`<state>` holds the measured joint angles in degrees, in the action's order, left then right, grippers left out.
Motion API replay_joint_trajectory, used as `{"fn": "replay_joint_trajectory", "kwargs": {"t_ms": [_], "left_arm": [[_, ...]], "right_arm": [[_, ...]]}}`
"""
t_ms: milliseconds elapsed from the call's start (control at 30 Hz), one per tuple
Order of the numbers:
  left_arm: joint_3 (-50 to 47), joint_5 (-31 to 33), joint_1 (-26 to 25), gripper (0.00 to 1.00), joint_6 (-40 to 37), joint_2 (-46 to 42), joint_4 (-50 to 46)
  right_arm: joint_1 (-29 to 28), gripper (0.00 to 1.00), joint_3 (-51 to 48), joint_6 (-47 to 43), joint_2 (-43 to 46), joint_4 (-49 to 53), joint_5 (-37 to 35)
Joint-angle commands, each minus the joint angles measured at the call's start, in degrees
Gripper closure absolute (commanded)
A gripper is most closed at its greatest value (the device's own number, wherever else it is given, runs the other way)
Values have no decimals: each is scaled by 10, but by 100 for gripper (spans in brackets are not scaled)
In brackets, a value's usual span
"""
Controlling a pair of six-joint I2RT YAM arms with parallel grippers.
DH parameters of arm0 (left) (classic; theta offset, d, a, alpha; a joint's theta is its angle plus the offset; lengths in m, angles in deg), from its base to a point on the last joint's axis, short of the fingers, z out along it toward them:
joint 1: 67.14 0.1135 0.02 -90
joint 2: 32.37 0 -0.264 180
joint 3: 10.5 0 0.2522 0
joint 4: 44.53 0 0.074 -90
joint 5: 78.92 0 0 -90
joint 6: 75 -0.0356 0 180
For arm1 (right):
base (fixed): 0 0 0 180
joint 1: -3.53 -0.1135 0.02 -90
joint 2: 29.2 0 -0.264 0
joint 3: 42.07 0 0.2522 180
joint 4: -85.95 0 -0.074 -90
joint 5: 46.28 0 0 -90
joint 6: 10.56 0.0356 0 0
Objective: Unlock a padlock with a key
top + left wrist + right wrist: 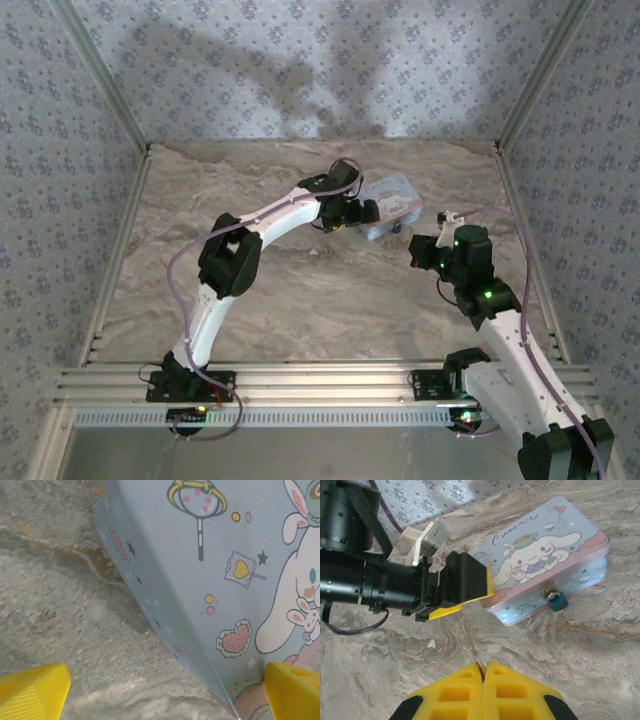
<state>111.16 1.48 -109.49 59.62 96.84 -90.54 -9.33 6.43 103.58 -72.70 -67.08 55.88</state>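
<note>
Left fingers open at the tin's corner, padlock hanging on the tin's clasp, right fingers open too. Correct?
No. The right fingers are shut, pressed together on a thin metal piece; the right wrist view shows it. The rest stands: left fingers open at the tin's corner, padlock hanging on the tin's clasp.

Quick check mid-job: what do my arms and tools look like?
The left arm and right arm have white links, black joints and looping pale pink cables; green lights glow on the right. The left tool and right tool have black bodies with yellow fingers.
</note>
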Motion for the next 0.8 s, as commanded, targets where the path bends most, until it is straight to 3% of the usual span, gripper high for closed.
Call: {"fn": "replay_joint_trajectory", "kwargs": {"t_ms": [0, 400, 767], "left_arm": [[-72, 23, 8, 2, -15, -25, -41], [-298, 35, 53, 2, -8, -181, 19], [-370, 41, 102, 2, -16, -243, 28]], "right_arm": [[5, 100, 0, 4, 0, 7, -6], [7, 100, -7, 7, -14, -3, 5], [7, 100, -6, 11, -50, -21, 54]]}}
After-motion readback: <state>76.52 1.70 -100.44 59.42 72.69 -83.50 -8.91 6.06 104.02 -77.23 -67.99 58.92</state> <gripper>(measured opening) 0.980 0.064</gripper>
